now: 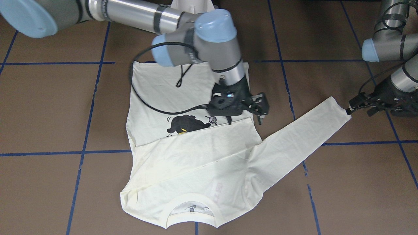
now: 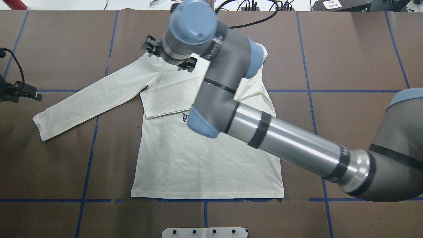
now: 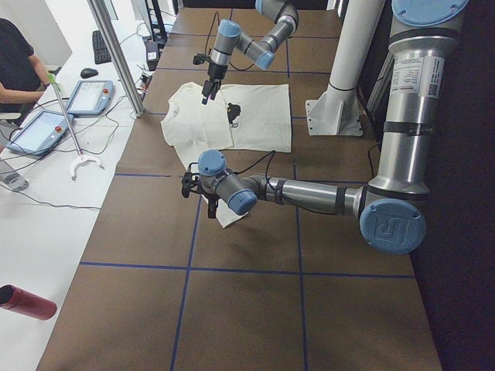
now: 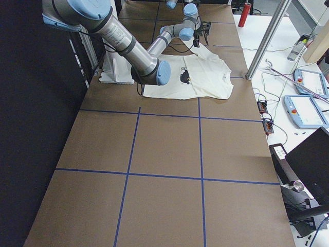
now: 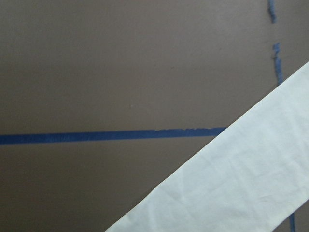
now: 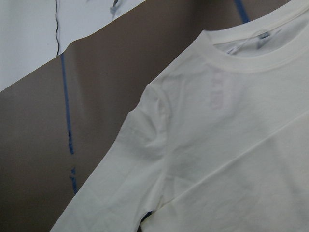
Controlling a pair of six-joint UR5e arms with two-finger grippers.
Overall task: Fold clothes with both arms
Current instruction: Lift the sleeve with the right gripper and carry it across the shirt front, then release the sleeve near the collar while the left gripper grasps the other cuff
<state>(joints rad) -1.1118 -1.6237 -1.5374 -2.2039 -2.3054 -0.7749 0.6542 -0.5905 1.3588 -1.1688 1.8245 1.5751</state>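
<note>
A cream long-sleeve shirt (image 1: 183, 163) with a black cat print (image 1: 186, 125) lies flat on the brown table, also in the overhead view (image 2: 205, 158). One sleeve (image 1: 196, 143) is folded across the chest. The other sleeve (image 1: 294, 137) stretches out toward my left arm. My right gripper (image 1: 245, 121) is open and empty, hovering over the shirt's chest; one of its fingers (image 2: 149, 45) shows in the overhead view. My left gripper (image 1: 350, 108) is open and empty. It is raised just beyond the outstretched cuff (image 2: 39, 127) and apart from it. The left wrist view shows that sleeve (image 5: 231, 188) below.
Blue tape lines (image 1: 65, 152) grid the brown table. The white pedestal's base (image 3: 332, 116) stands by the shirt hem. A side bench holds tablets (image 3: 85, 97), cables and a red bottle (image 3: 27, 301); a person (image 3: 15, 62) sits there.
</note>
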